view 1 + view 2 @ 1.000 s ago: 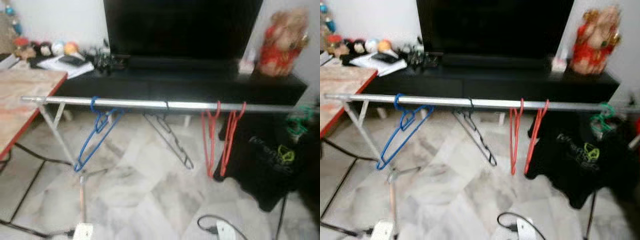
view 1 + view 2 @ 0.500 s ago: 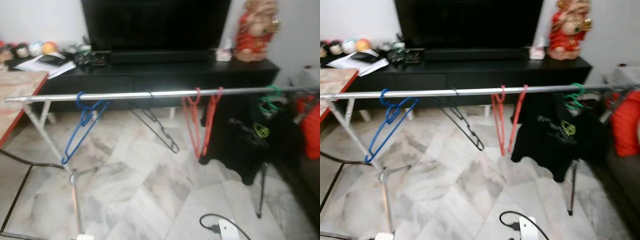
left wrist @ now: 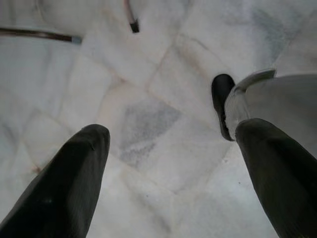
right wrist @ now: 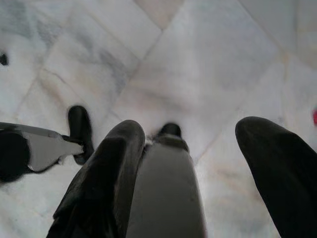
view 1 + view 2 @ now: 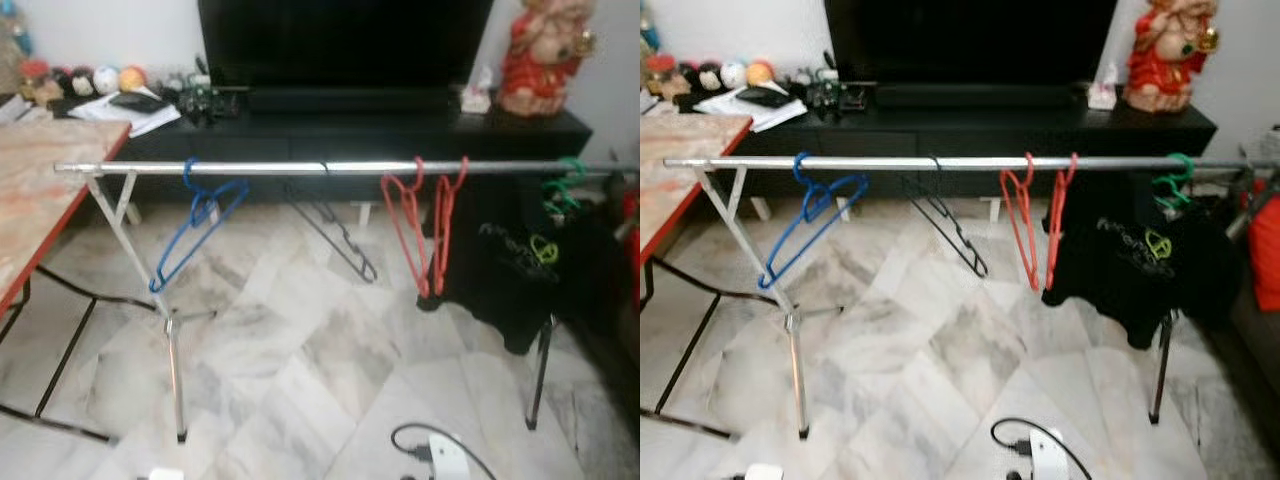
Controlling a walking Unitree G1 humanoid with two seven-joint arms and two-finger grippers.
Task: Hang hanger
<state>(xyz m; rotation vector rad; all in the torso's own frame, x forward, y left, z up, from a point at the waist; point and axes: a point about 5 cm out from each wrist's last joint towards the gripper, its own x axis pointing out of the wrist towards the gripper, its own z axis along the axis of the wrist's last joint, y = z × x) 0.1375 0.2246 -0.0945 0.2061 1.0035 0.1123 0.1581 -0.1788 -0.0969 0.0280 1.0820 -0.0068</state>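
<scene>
Over marble floor [image 3: 148, 163] | left gripper [image 3: 168, 163], right gripper [image 4: 193, 163] both spread, empty | rail [image 5: 940, 162] with hangers [image 5: 1025, 225] probably ahead

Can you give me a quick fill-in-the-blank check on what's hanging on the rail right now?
1. The hanger nearest the rail's left end is ____ in colour.
2. Between the black hanger and the black T-shirt hang ____ red hangers.
3. The T-shirt hangs from a ____ hanger.
4. Both the left end effector and right end effector point down at the marble ____.

Missing words: blue; two; green; floor
</scene>
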